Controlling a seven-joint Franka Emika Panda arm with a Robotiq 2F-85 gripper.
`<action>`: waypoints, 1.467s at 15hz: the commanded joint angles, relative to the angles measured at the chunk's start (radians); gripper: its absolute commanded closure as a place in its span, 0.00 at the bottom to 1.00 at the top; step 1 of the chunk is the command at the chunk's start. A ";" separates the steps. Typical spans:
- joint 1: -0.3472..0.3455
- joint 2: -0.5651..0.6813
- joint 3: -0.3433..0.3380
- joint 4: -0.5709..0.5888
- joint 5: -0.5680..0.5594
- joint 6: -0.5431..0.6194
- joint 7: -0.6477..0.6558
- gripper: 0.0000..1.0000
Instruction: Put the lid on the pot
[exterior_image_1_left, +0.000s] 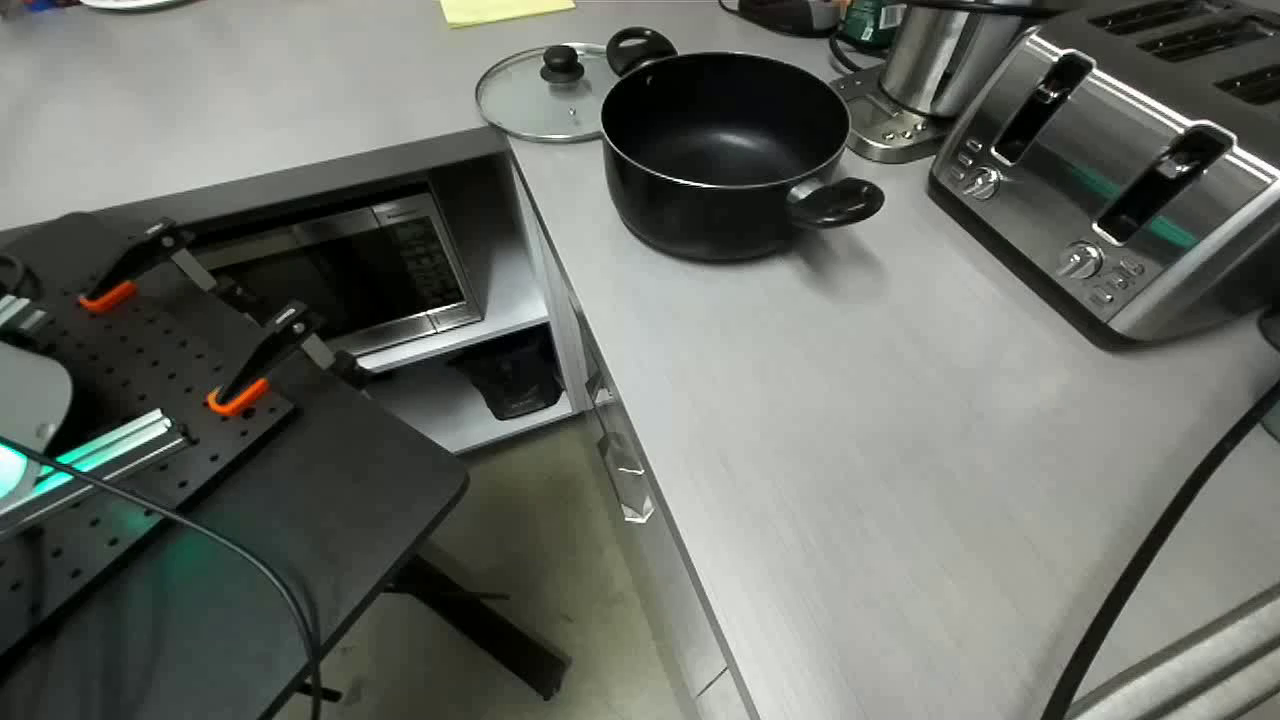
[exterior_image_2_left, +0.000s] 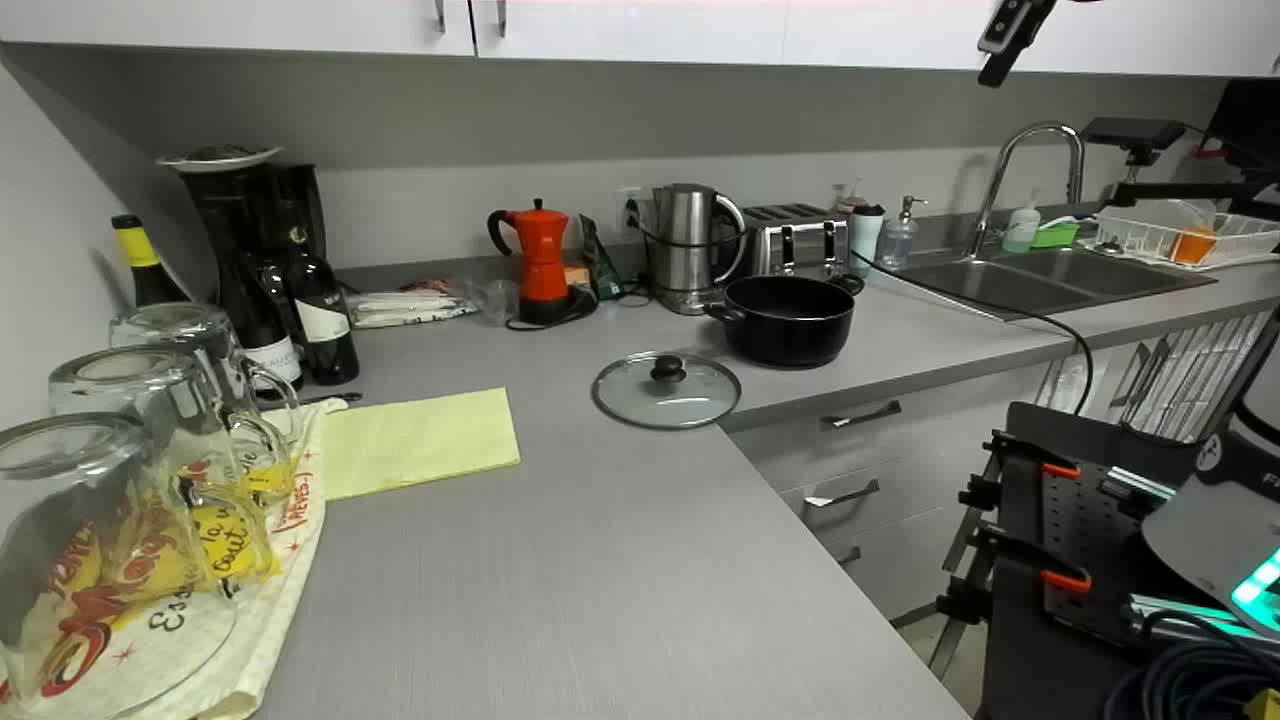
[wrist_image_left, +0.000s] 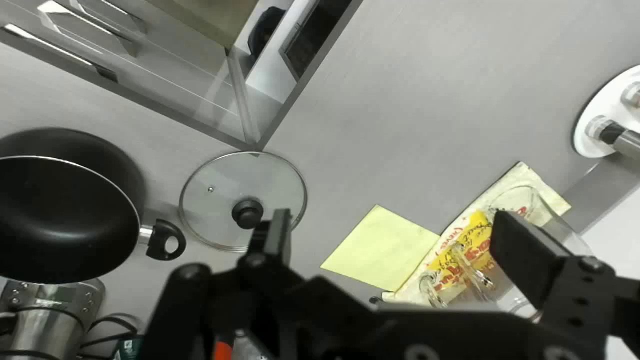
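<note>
Round clear-glass lid (wrist_image_left: 235, 182) lies beside round black pot (exterior_image_2_left: 790, 325); likely rigid, fragile: grasp black knob (wrist_image_left: 247, 213). Black two-finger gripper (wrist_image_left: 391, 235) stands spread.

Lid (exterior_image_2_left: 665, 402): on the counter (exterior_image_2_left: 560, 600), knob (exterior_image_2_left: 668, 367) up, just beside the pot (exterior_image_2_left: 790, 335); in an exterior view, left of the pot and before it.
Pot: upright on the counter, a handle (exterior_image_2_left: 724, 313) towards the lid.
Kettle (exterior_image_2_left: 685, 225): behind the pot, left of the toaster (exterior_image_2_left: 809, 245).
Moka pot (exterior_image_2_left: 543, 262): left of the kettle.
Sink (exterior_image_2_left: 1120, 273): right of the toaster; dish rack (exterior_image_2_left: 1140, 240) at its right rear.
Sheet (exterior_image_2_left: 420, 440): left of the lid, between lid and towel (exterior_image_2_left: 255, 640).
Mugs (exterior_image_2_left: 135, 440): on the towel, bottles (exterior_image_2_left: 318, 300) behind.
Microwave (exterior_image_1_left: 360, 262): on a shelf (exterior_image_1_left: 500, 330) below the counter, in an exterior view left of the pot.
</note>
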 joint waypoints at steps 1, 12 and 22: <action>-0.015 0.003 0.009 0.002 0.011 -0.003 -0.010 0.00; -0.061 0.161 0.062 0.040 -0.038 0.103 0.050 0.00; -0.107 0.685 0.143 0.273 -0.126 0.265 0.240 0.00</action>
